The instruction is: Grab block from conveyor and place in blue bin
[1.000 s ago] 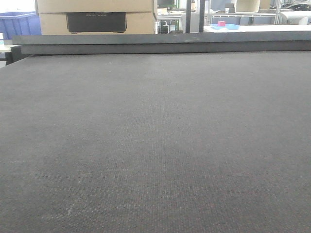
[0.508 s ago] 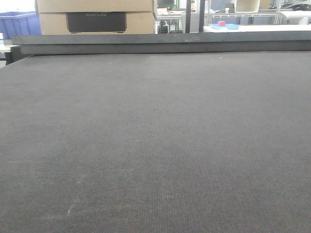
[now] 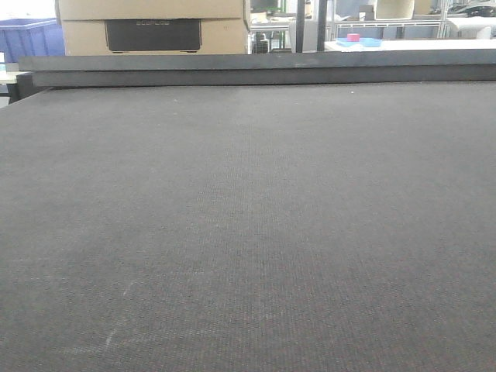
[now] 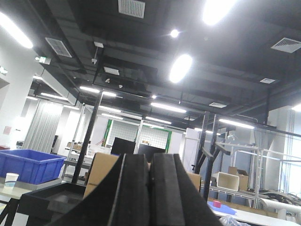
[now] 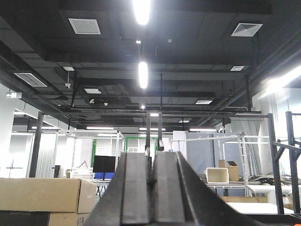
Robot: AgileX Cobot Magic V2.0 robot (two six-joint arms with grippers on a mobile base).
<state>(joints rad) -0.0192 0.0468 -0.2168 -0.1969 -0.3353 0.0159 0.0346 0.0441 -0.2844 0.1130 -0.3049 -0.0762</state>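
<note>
Front view: conveyor. Wrist views only: left end effector, right end effector, both closed.

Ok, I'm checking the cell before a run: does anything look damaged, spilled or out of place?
Nothing stands out. The conveyor lies flat and untorn, with only faint pale scuffs at its near left. The left gripper and right gripper are both shut, empty, tilted up toward the ceiling.

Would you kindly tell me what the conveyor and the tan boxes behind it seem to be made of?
The conveyor looks like matte dark grey woven fabric, going by its fine grid texture. The boxes seem to be plain cardboard, matte, judging by their tan colour and flat faces.
</note>
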